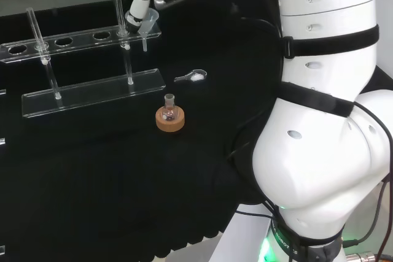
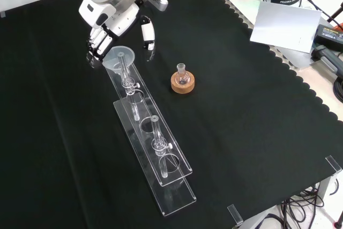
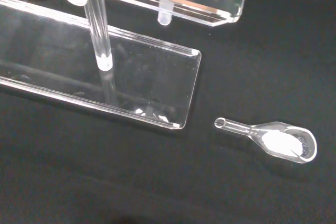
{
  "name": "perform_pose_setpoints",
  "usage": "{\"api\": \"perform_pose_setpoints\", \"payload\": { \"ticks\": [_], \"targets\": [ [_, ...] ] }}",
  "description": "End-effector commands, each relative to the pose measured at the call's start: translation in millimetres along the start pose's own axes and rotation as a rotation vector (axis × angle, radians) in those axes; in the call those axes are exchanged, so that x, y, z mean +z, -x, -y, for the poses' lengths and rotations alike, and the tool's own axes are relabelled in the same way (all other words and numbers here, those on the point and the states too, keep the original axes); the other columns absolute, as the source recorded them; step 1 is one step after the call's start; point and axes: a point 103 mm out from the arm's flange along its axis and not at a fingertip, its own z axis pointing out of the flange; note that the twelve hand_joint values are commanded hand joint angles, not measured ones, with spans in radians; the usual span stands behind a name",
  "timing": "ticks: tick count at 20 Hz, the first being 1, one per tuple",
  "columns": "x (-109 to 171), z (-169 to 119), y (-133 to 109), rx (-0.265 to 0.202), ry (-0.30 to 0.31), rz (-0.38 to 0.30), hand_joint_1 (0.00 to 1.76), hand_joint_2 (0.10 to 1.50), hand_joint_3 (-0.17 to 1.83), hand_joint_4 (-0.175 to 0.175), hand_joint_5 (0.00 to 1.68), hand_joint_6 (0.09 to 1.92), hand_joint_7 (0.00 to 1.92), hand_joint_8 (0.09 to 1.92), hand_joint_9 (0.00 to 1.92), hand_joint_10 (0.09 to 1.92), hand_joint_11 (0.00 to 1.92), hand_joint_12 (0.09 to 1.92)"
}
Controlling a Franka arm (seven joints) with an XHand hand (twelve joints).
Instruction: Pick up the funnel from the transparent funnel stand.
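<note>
I am bringing the hand [image 2: 110, 22] in on the funnel [image 2: 120, 57], which is still sitting in the end hole of the transparent funnel stand [image 2: 155, 148], at the stand's 11 o'clock end in the front view. The fingers [image 2: 98, 40] are hanging relaxed at the funnel's rim and the thumb [image 2: 147, 33] is standing apart at its 2 o'clock, so nothing is being grasped yet. Next I judge I am needing to close fingers and thumb on the rim, then lift straight up so the stem clears its hole.

I see a scallop-edged black cloth [image 2: 257, 105] covering my bench, with a grey sheet [image 2: 284, 25] and cables [image 2: 327, 30] beyond it.
</note>
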Motion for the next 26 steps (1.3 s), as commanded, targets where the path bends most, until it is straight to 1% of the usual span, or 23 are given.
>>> {"api": "perform_pose_setpoints", "payload": {
  "ticks": [1, 6, 7, 8, 11, 15, 18, 20, 24, 26],
  "targets": [
    [5.8, -5.3, 0.0, 0.007, -0.015, 0.006, 0.70, 0.64, 0.36, 0.049, 0.11, 0.09, 0.00, 0.50, 0.17, 0.82, 0.39, 1.48],
    [15.6, -11.7, 9.9, 0.013, -0.022, 0.002, 0.71, 0.64, 0.38, 0.046, 0.14, 0.09, 0.01, 0.55, 0.23, 0.80, 0.40, 1.47],
    [11.7, -13.0, 0.3, 0.016, -0.023, 0.011, 0.71, 0.63, 0.38, 0.046, 0.14, 0.09, 0.02, 0.56, 0.24, 0.80, 0.40, 1.47],
    [10.6, -13.4, -2.6, 0.016, -0.025, 0.013, 0.71, 0.63, 0.38, 0.045, 0.15, 0.09, 0.02, 0.56, 0.25, 0.80, 0.40, 1.47],
    [10.4, -13.8, -4.1, 0.016, -0.027, 0.017, 0.71, 0.63, 0.39, 0.043, 0.16, 0.09, 0.04, 0.58, 0.28, 0.78, 0.41, 1.47],
    [11.9, -14.4, -2.2, 0.018, -0.028, 0.018, 0.72, 0.62, 0.42, 0.034, 0.23, 0.09, 0.13, 0.63, 0.41, 0.71, 0.42, 1.46],
    [16.2, -14.1, 4.6, 0.025, -0.026, 0.023, 0.72, 0.62, 0.45, 0.025, 0.27, 0.09, 0.22, 0.64, 0.53, 0.65, 0.42, 1.46],
    [19.1, -13.4, 10.2, 0.029, -0.024, 0.028, 0.72, 0.62, 0.45, 0.021, 0.28, 0.09, 0.25, 0.65, 0.57, 0.63, 0.42, 1.45],
    [20.9, -10.6, 15.6, 0.042, 0.000, 0.044, 0.74, 0.64, 0.47, 0.016, 0.30, 0.09, 0.29, 0.66, 0.62, 0.62, 0.42, 1.45],
    [19.2, -8.4, 16.2, 0.051, 0.026, 0.049, 0.75, 0.65, 0.48, 0.012, 0.31, 0.09, 0.31, 0.66, 0.65, 0.61, 0.44, 1.44]
  ]
}}
